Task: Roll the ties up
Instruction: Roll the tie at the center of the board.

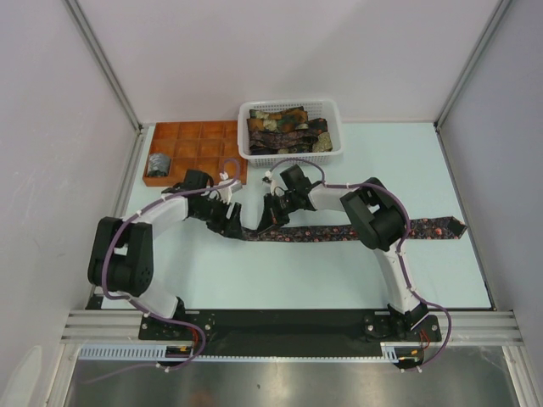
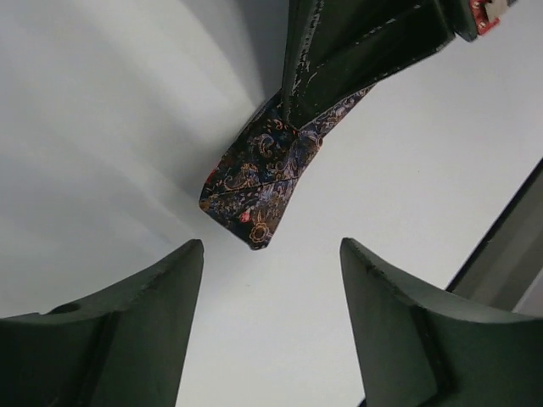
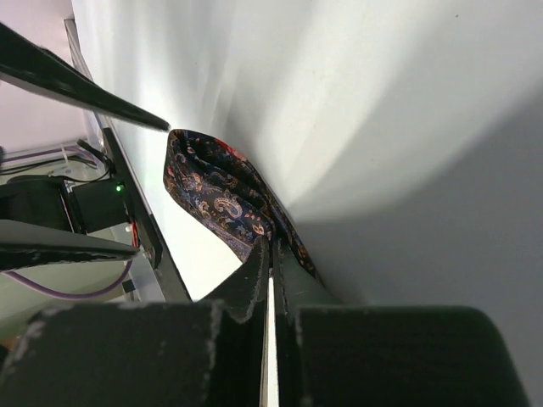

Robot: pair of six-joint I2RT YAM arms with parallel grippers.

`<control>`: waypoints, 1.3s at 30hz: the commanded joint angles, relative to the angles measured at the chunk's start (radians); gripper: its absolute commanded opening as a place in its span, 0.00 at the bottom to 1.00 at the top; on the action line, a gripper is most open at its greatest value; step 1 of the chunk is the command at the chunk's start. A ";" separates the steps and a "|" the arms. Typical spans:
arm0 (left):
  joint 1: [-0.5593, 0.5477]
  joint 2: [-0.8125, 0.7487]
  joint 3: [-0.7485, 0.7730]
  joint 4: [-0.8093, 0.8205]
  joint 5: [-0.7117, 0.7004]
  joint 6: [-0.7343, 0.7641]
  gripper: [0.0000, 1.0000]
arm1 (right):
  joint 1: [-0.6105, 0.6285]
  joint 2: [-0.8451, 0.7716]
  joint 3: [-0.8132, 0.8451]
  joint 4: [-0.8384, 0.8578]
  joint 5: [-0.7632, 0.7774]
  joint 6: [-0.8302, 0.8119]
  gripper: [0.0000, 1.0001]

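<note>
Pale walls close in a light tabletop (image 1: 339,271), with both arms reaching toward its middle from the near edge. A dark patterned tie (image 1: 356,231) lies stretched across the table, its pointed wide end off to the right near the table's edge and its narrow end lifted at the centre. The right gripper (image 1: 270,217) pinches that narrow end — in the right wrist view its fingers (image 3: 254,280) are pressed together with the dark paisley fabric (image 3: 216,199) folded and bulging out just beyond them. From the left wrist view the same fold of tie (image 2: 254,182) hangs from the closed tips of the other arm's fingers, its corner pointing down toward the table.

The left gripper (image 1: 227,222) sits just beside the raised end, on its left. Its fingers (image 2: 127,322) are spread wide apart, holding nothing — the tie end shows in the gap above them without touching either one.

At the back of the table a white mesh basket (image 1: 333,110) holds more ties (image 1: 287,133) in green, gold and brown, piled loosely. To its left stands an orange compartment tray (image 1: 199,144), with one dark roll (image 1: 158,164) in a compartment at its near left corner.
</note>
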 commanded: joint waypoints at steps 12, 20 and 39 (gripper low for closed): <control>0.030 0.041 -0.028 0.209 0.127 -0.414 0.31 | 0.005 0.006 0.020 -0.019 0.059 -0.020 0.00; 0.012 0.070 -0.016 0.224 0.185 -0.428 0.07 | 0.006 0.010 0.023 -0.014 0.056 -0.013 0.00; -0.097 0.202 -0.017 0.280 -0.028 -0.490 0.00 | 0.005 -0.033 0.022 -0.037 0.044 -0.003 0.05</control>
